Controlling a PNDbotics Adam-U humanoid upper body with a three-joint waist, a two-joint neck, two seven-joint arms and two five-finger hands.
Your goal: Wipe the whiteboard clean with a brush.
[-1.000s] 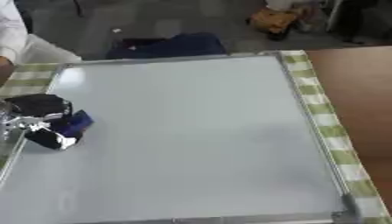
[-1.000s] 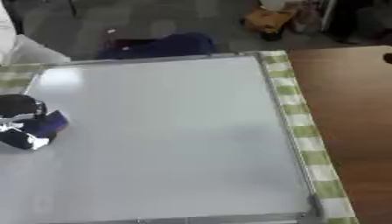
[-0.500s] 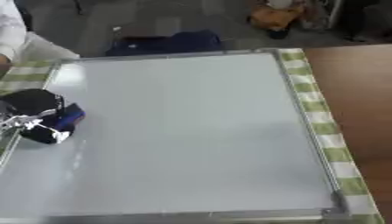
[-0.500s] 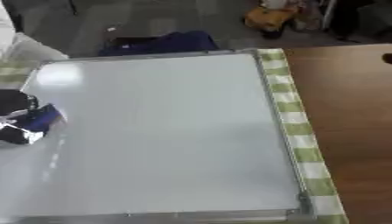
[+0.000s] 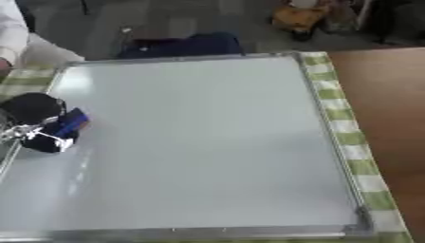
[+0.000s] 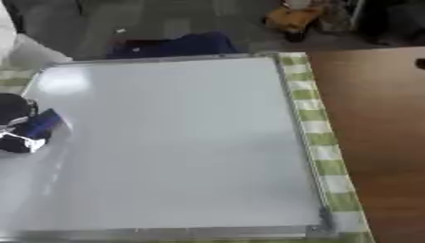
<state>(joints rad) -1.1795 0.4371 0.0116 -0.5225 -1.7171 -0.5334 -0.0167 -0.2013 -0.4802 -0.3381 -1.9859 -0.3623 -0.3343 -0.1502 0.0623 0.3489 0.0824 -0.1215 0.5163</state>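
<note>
A: Whiteboard (image 5: 207, 142) lies flat on the green-and-white checked cloth (image 5: 345, 123), which covers part of the brown tabletop (image 5: 390, 95). Board surface reads blank, no marks that I can make out.

B: Brush position?

A: Blue brush (image 5: 70, 124) sits at the board's left edge, about mid-height, resting on the surface.

B: Which hand has it?

A: Left hand (image 5: 37, 121), black, fingers curled round the brush. The exact finger placement is blurred.

B: Right hand?

A: Shows in neither eye view.

B: Anything else noted?

A: A dark blue bundle (image 5: 179, 45) lies on the floor beyond the board's far edge.
</note>
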